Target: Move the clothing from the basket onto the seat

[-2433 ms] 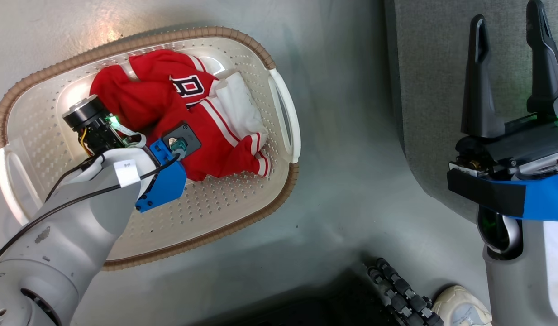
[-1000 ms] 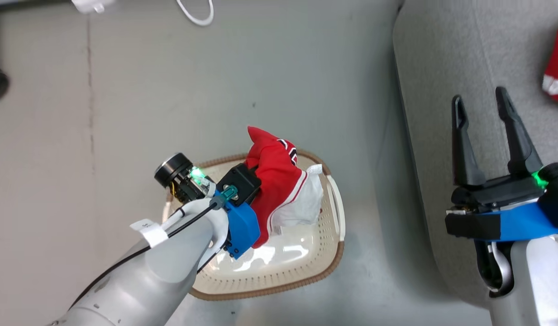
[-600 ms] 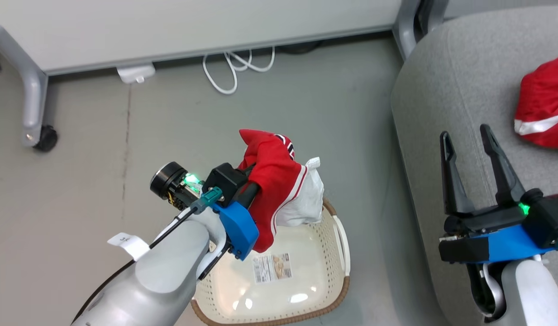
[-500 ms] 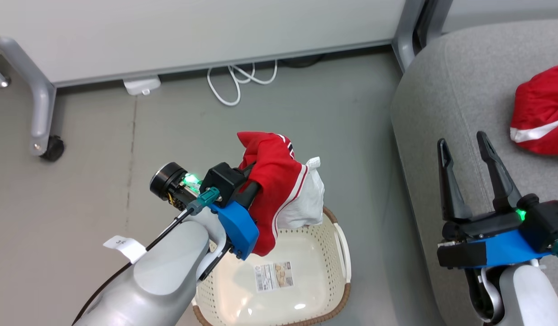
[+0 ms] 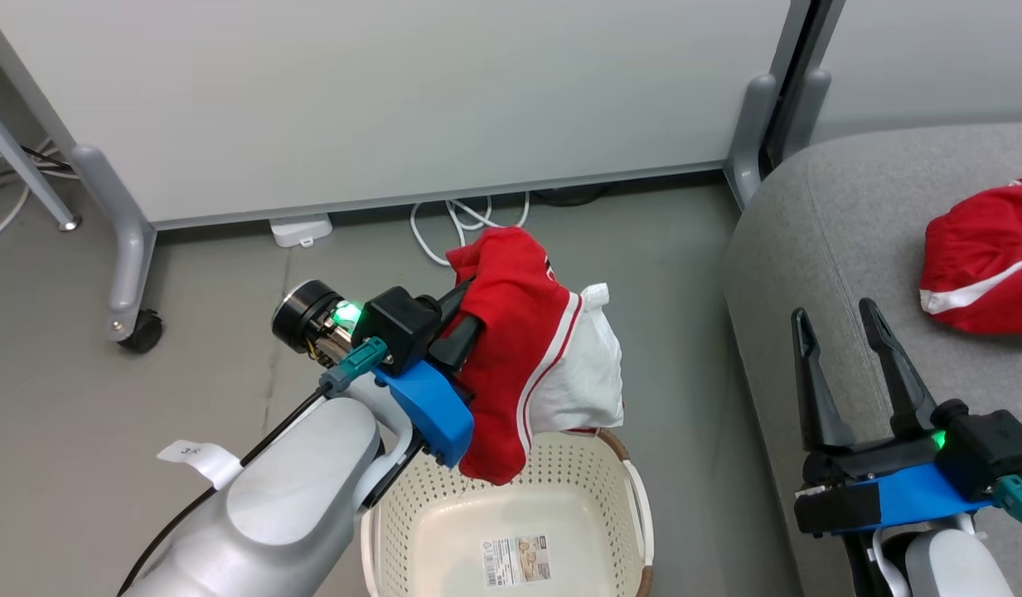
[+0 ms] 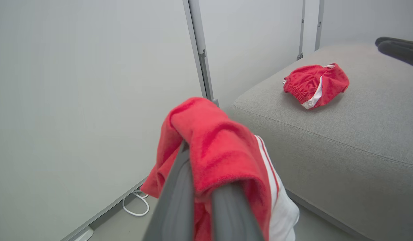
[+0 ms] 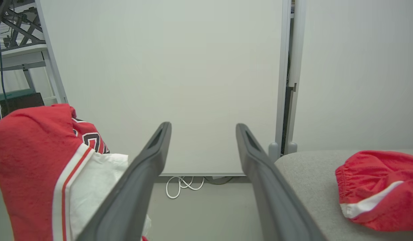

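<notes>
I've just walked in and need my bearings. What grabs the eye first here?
A red and white garment hangs from the shut left gripper, above the cream basket, whose visible inside holds just a label. A second red garment lies crumpled on the grey seat at the right. The right gripper stands open over the seat's near edge.

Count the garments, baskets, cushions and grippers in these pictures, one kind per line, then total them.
Garments: 2, the held garment in the left gripper and the loose garment on the cushion
Baskets: 1, the basket
Cushions: 1
Grippers: 2, the right gripper open
Total: 6
</notes>
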